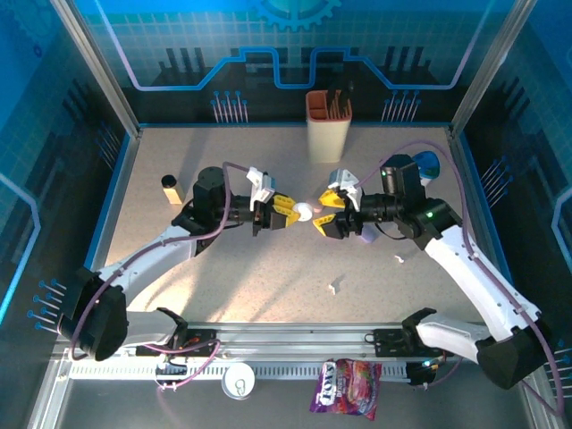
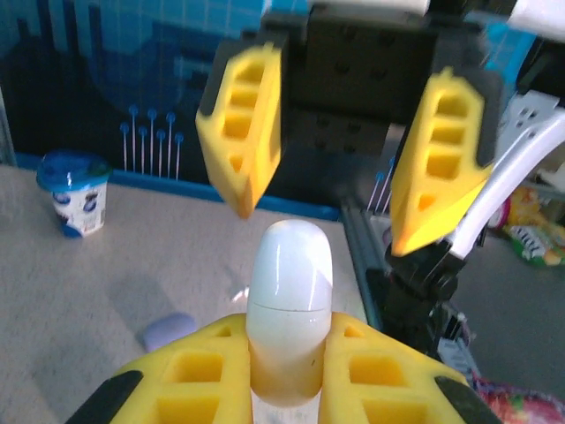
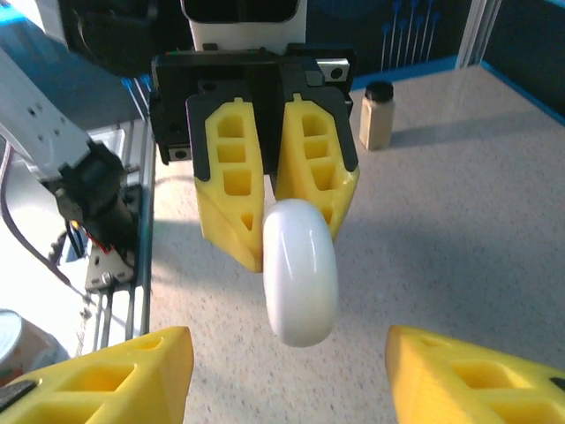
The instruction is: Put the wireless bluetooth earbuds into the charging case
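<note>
A closed white pebble-shaped case (image 1: pixel 306 211) hangs above the table's middle, with my left gripper (image 1: pixel 298 211) shut on its lower half. In the left wrist view the case (image 2: pixel 290 291) stands up between my left gripper's (image 2: pixel 287 334) yellow fingers. My right gripper (image 1: pixel 323 214) faces it, open, fingertips either side of the case's free end without touching. In the right wrist view the case (image 3: pixel 300 269) sits between my right gripper's (image 3: pixel 284 343) spread fingers. Two tiny white earbuds (image 1: pixel 335 286) (image 1: pixel 399 259) lie on the table. A lilac case (image 2: pixel 168 331) lies beneath my right arm.
A tan holder (image 1: pixel 328 123) stands at the back centre. A blue-lidded cup (image 1: pixel 427 164) is at the back right and a small black-capped bottle (image 1: pixel 171 188) at the left. A candy bag (image 1: pixel 347 389) and a white disc (image 1: pixel 238 382) lie by the front rail.
</note>
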`<move>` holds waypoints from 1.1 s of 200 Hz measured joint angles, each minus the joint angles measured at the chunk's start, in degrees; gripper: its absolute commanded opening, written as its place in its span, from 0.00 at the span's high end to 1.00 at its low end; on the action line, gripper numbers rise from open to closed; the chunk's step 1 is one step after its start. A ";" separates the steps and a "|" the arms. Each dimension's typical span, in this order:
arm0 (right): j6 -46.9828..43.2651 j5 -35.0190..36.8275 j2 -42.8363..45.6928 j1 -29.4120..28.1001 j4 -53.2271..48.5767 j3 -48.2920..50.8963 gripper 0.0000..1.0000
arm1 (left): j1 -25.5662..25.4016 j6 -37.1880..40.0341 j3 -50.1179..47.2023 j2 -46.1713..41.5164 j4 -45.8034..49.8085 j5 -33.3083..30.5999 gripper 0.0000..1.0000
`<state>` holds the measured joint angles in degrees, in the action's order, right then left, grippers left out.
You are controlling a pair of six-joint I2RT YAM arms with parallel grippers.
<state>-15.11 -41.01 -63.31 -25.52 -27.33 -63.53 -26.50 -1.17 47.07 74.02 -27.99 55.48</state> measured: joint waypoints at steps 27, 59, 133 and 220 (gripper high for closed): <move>1.97 -3.04 -0.37 0.09 4.00 0.48 0.50 | 0.09 -6.05 0.00 0.70 -8.22 1.05 0.94; 3.06 -5.01 -1.97 0.09 6.10 0.46 0.61 | 0.09 -9.16 0.00 1.18 -12.02 1.55 0.94; 3.76 -7.48 -4.22 0.09 7.54 0.37 0.69 | 0.15 -8.98 -0.79 1.38 -12.33 2.03 0.93; 3.69 -7.26 -4.24 0.07 7.48 -0.09 0.96 | 0.39 -7.10 -0.87 1.38 -10.32 2.49 0.66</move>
<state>-11.42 -48.27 -67.55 -25.45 -19.86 -63.61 -26.11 -8.27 46.19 75.40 -38.30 57.98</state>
